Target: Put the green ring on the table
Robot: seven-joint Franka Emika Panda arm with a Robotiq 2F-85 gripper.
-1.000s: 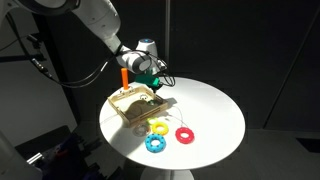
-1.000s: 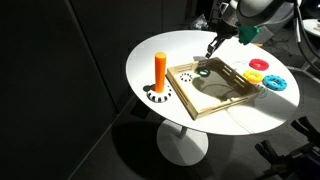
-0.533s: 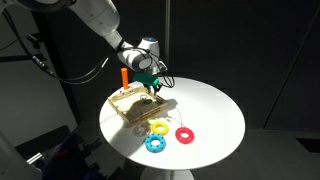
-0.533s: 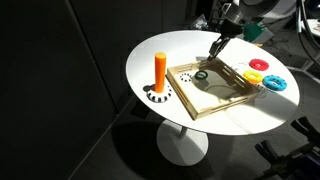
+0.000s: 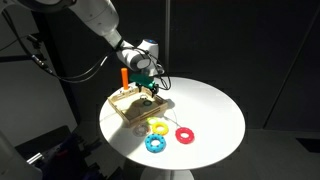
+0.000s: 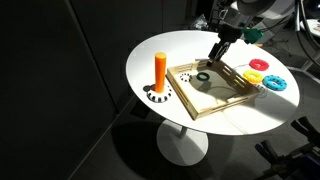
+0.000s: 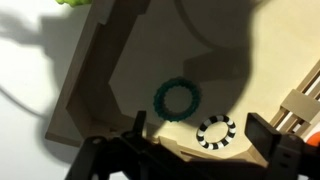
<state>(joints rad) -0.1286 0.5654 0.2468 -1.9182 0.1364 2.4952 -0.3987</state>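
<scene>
The green ring (image 7: pixel 177 98) lies flat inside the shallow wooden board (image 7: pixel 95 75), in shadow. It also shows in an exterior view, green ring (image 6: pixel 202 77), near the board's far corner. My gripper (image 7: pixel 198 128) hangs just above it, open, and nothing sits between the two dark fingers (image 7: pixel 135 125). In both exterior views the gripper (image 6: pixel 218 52) (image 5: pixel 152 88) points down over the board's back part. The white round table (image 6: pixel 150 50) carries the board; the ring rests on the board, not on the white top.
A black-and-white striped ring (image 7: pixel 215 131) lies by the board's rim beside the green one. An orange peg (image 6: pixel 160 70) stands on the table. Yellow (image 5: pixel 159 127), red (image 5: pixel 185 134) and blue (image 5: pixel 155 144) rings lie on the table beside the board (image 5: pixel 135 108).
The jaws went from shut to wide open, and the green ring still rests on the board. The arm has barely shifted.
</scene>
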